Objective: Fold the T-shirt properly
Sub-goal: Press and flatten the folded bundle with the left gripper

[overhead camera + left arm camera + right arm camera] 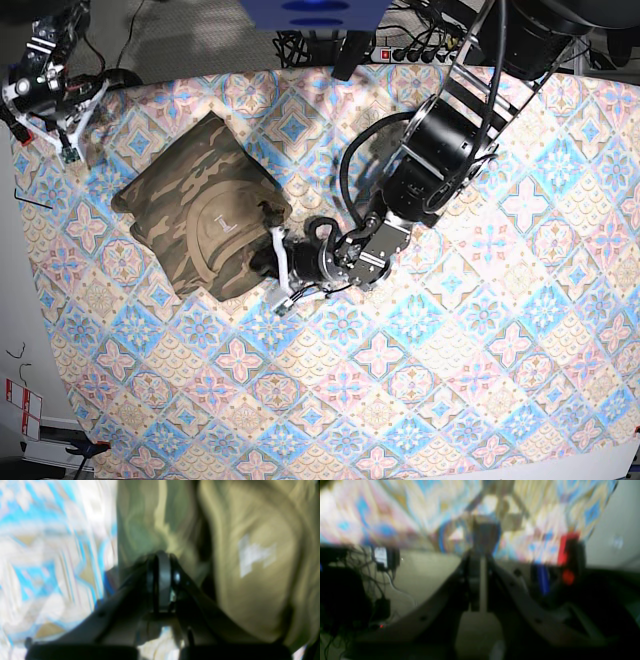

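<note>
Our left gripper shut at the shirt edge, shirt bunched just ahead on the tablecloth, white label clear from our left wrist and base cameras, right gripper closed, empty, well apart at the cloth's corner

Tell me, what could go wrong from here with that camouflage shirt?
The left gripper is shut at the T-shirt's right edge, not gripping the cloth yet; if it pulls away after gripping, the folded bundle could drag open. The shirt lies skewed on the tablecloth, so further folds may come out crooked. The right gripper is parked at the table's far corner, so nothing pins the shirt's other side.
</note>
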